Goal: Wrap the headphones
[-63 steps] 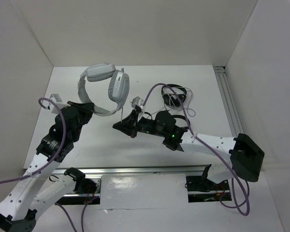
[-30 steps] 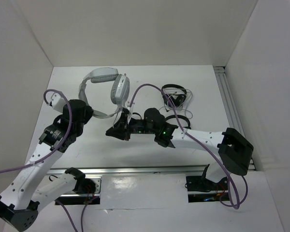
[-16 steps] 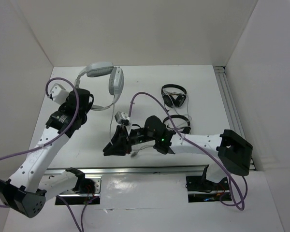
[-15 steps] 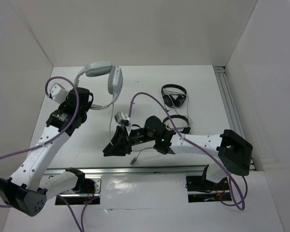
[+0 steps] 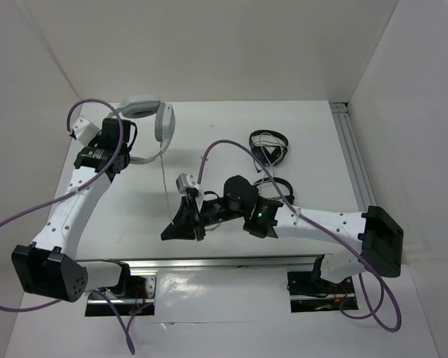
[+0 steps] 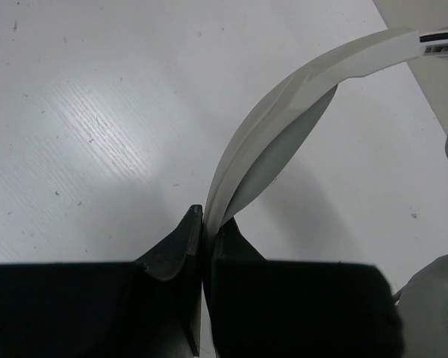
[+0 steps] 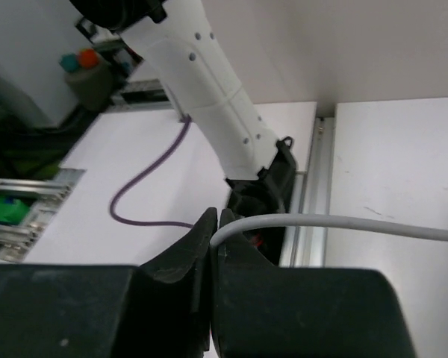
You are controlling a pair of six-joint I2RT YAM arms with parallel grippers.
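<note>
The headphones hang over the table's far left, smaller headsets well to their right

Bright, even overhead light casts soft shadows on the white desk, while both wrist views blur their dark foregrounds.

- Bare bench at 12 o'clock, between the grey headphones and the black headphones, is open for a gripper.
- The thin cable, stretched from 11 toward 6 o'clock, bars any left-right crossing.
- The right arm fills 4 o'clock.
</note>
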